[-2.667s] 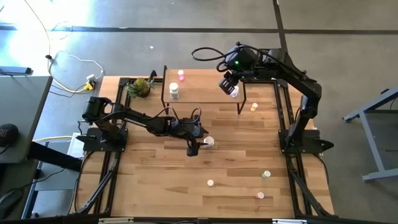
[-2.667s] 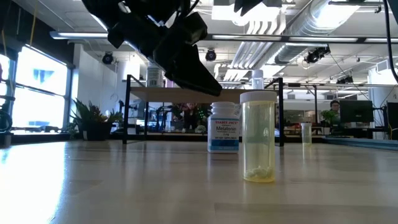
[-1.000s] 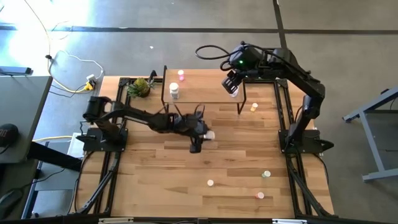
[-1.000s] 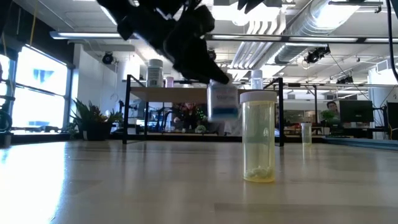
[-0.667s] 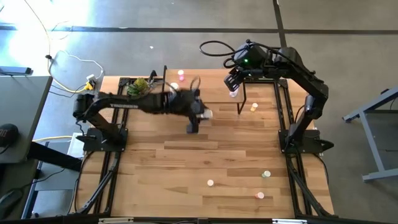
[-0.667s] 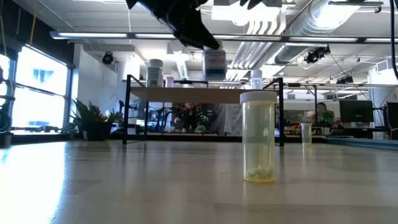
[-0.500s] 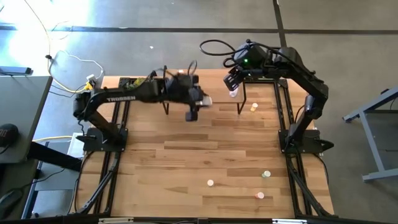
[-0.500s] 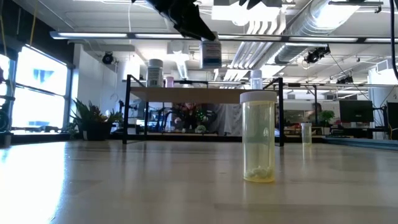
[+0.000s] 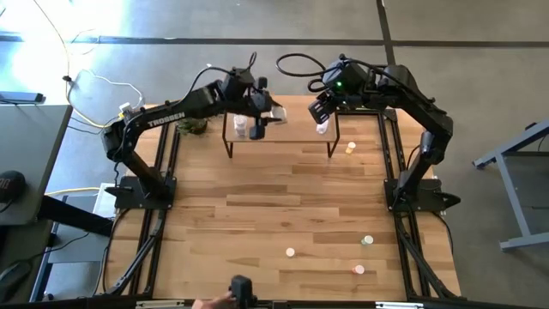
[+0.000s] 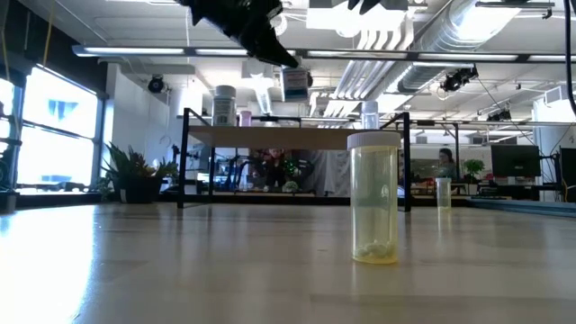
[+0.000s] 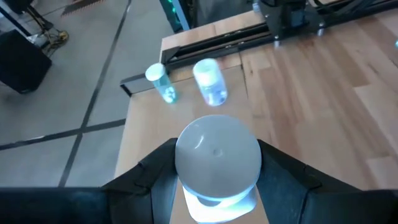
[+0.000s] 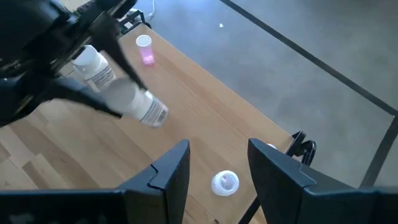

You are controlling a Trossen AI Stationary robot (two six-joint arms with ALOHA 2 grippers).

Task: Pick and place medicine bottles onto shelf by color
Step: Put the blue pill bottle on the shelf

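1. Looking down from the high view, the left gripper [image 9: 260, 110] hangs over the shelf [image 9: 292, 129], clamped on a white bottle [image 9: 273, 112]; the right gripper [image 9: 321, 113] waits at the shelf's right end.
2. Low view: the bottle [image 10: 294, 84] rides above the shelf [image 10: 270, 133]; a yellow bottle [image 10: 373, 200] stands on the table.
3. Left wrist view: jaws pinch the white cap [image 11: 217, 154]; lowering upright beside the white bottle [image 11: 210, 81] already shelved should group whites.
4. Right wrist view: jaws part-open, empty, above a white cap [image 12: 224, 182].
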